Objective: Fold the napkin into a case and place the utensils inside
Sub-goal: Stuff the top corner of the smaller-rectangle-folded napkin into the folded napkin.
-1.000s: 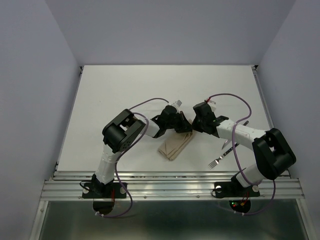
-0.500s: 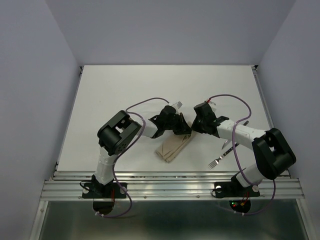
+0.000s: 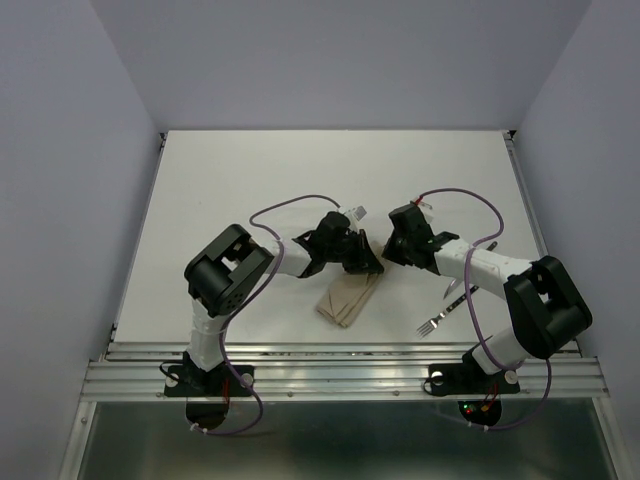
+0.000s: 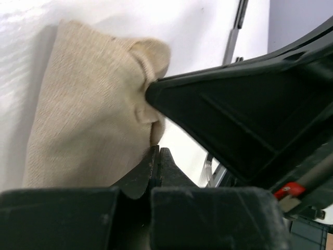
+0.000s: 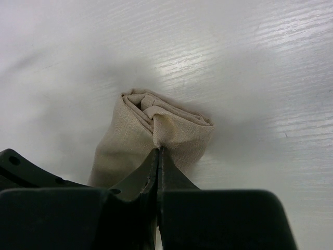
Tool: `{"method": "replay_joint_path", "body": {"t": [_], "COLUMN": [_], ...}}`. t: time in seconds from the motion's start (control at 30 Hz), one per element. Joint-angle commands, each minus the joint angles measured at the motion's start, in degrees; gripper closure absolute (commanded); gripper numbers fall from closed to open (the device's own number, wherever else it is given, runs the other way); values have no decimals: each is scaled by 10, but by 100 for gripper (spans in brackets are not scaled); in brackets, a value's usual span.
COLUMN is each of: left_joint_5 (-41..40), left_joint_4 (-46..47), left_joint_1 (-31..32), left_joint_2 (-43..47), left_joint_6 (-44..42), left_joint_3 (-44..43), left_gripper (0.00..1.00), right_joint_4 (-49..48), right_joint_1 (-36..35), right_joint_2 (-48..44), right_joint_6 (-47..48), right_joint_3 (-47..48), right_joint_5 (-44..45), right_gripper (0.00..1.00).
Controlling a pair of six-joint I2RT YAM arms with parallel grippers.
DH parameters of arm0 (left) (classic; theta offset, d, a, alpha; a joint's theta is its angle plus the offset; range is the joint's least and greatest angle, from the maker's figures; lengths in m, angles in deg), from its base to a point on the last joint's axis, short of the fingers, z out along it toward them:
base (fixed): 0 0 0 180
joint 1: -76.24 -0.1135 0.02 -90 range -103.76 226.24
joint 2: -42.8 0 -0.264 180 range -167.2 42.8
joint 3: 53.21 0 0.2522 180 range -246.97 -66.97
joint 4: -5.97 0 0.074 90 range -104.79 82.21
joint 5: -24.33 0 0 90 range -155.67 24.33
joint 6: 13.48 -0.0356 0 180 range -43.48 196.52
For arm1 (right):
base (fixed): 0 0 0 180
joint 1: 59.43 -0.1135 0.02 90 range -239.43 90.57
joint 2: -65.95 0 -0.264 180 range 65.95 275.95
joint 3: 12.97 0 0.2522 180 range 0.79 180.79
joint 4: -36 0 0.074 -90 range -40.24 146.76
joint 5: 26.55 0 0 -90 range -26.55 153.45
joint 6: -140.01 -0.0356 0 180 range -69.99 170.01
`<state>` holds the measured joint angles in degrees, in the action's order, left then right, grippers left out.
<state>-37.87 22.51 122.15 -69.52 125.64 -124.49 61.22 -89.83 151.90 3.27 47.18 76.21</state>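
Note:
The napkin (image 3: 348,297) lies folded into a narrow beige-tan case near the table's front middle. Both grippers meet at its far end. My right gripper (image 5: 157,149) is shut on a pinch of the top cloth layer (image 5: 171,133) at the case's mouth. My left gripper (image 4: 156,150) is shut with its tips at the cloth's edge (image 4: 93,120), right beside the right gripper's finger (image 4: 234,104). The fork (image 3: 440,316) lies on the table under my right arm. The knife is mostly hidden by that arm; only a silver sliver (image 3: 449,290) shows.
The right arm's forearm (image 3: 470,265) crosses over the cutlery. A metal rail (image 3: 340,350) runs along the table's near edge. Grey walls stand close on the left, right and back.
My left arm's elbow has swung left and its gripper has shifted slightly. The case's near end has shifted a little toward the near edge. The right gripper has stayed at the case's far end.

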Motion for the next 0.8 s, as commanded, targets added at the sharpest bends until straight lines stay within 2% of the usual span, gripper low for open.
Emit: {"method": "replay_joint_path", "body": {"t": [0.0, 0.17, 0.4, 0.47, 0.77], "left_joint_5": [-8, -13, 38, 29, -26], "left_joint_4": [-7, -7, 6, 5, -68], "left_joint_1": [-1, -15, -23, -27, -35], "left_joint_2": [43, 76, 110, 119, 67], "left_joint_6": [-23, -35, -51, -53, -75], "left_joint_3": [22, 37, 34, 35, 7], "left_gripper": [100, 100, 100, 100, 100], "right_joint_4": [-22, -22, -22, -23, -23], "right_joint_1": [3, 3, 3, 3, 3], "right_joint_2": [-6, -8, 0, 0, -7], "right_joint_6": [-1, -1, -2, -3, -1], "right_joint_3": [-2, -2, 0, 1, 1], "right_joint_5": [-4, -5, -8, -9, -6], "right_gripper": [99, 99, 99, 99, 99]}}
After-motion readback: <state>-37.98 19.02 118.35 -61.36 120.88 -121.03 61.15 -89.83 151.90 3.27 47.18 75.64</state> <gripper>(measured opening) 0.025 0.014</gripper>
